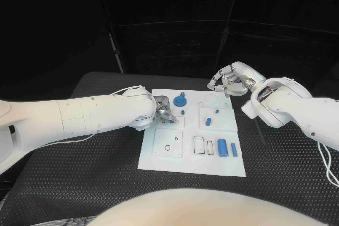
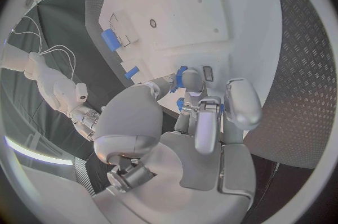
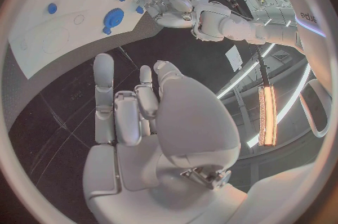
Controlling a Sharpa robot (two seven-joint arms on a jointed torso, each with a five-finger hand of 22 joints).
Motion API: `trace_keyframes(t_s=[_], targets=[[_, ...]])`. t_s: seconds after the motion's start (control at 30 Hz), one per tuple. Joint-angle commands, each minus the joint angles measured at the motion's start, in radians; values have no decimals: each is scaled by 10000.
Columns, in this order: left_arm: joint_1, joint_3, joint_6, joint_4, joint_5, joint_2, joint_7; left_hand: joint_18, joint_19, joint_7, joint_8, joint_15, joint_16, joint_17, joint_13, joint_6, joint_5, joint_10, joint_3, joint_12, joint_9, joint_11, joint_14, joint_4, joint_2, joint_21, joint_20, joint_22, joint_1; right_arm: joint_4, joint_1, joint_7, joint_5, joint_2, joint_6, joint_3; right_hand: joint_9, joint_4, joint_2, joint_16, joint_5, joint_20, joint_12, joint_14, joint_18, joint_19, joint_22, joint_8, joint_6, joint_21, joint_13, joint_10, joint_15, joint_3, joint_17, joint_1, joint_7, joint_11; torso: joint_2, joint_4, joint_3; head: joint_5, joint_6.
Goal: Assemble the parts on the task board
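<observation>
The flat white plastic task board lies mid-desk. At its left edge the left hand pinches a small blue plastic peg: rigid, light, probably slick, best gripped across its short sides. The right hand hovers past the far right corner, fingers loosely curled, holding nothing. A larger blue cylinder lies near right.

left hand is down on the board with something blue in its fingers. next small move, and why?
Probably a small opening of the left hand to release the small blue part pinched in its fingers. The fingertips are already over the task board near its left edge, close to the surface. Whether the part sits over a hole, I cannot tell. The right hand hangs past the board's far corner, holding nothing.
</observation>
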Motion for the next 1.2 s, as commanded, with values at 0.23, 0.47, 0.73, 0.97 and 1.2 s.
trace_keyframes(t_s=[0.23, 0.47, 0.73, 0.97, 1.2], targets=[[-86, -71, 610, -68, -6, 25, -239, -171, 55, -64, 93, -68, 24, 2564, 28, 57, 1, 18, 1300, -11, -53, -52, 1059, -1448, -15, 25, -11, 23, -13, 7, 17, 49, 16, 13, 44, 6, 14, 49, 1, -46, 62, -3, -18, 468, 165, -43, -20, 38, -60, -73, -20, -51, -70, 36, -7, 70, -36, -40, -1, -3, 4, -1, 2], [-86, -70, 781, -124, 66, 66, -240, -183, 80, -187, 186, -131, 52, 2616, 135, 222, -28, 109, 546, 89, -254, -136, 1071, -1124, -205, 45, -56, 83, -370, 14, 17, 43, 16, 4, 42, 6, 14, 49, 1, -46, 62, -3, -18, 468, 165, -43, -20, 38, -60, -73, -20, -51, -70, 36, -7, 70, -36, -40, 2, 2, 1, -9, 2], [-85, -70, 768, -237, 100, 111, -236, -190, 102, -221, 145, -169, 62, 2634, 172, 347, -18, 112, -91, 140, -508, -171, 1076, -790, -230, 54, -101, 122, -607, 18, 17, 41, 16, 0, 39, 6, 14, 49, 1, -46, 62, -3, -18, 468, 165, -43, -20, 38, -60, -73, -20, -51, -70, 36, -7, 70, -36, -40, -4, -4, 1, -10, 2], [-85, -70, 763, -369, 121, 158, -232, -197, 115, -214, 114, -164, 62, 2634, 236, 431, -14, 133, -428, 203, -687, -163, 1076, -478, -139, 58, -104, 147, -827, 11, 17, 39, 16, 1, 38, 6, 14, 49, 1, -46, 62, -3, -18, 468, 165, -43, -20, 38, -60, -73, -20, -51, -70, 36, -7, 70, -36, -40, 2, 2, -1, -20, 2], [-85, -68, 661, -477, 160, 205, -223, -197, 121, -205, 80, -156, 62, 2634, 254, 487, -6, 127, -671, 239, -848, -152, 1076, -168, -25, 54, -99, 158, -1086, 6, 17, 38, 16, 7, 40, 6, 14, 49, 1, -46, 62, -3, -18, 468, 165, -43, -20, 38, -60, -73, -20, -51, -70, 36, -7, 70, -36, -40, 3, 1, -4, -20, 2]])
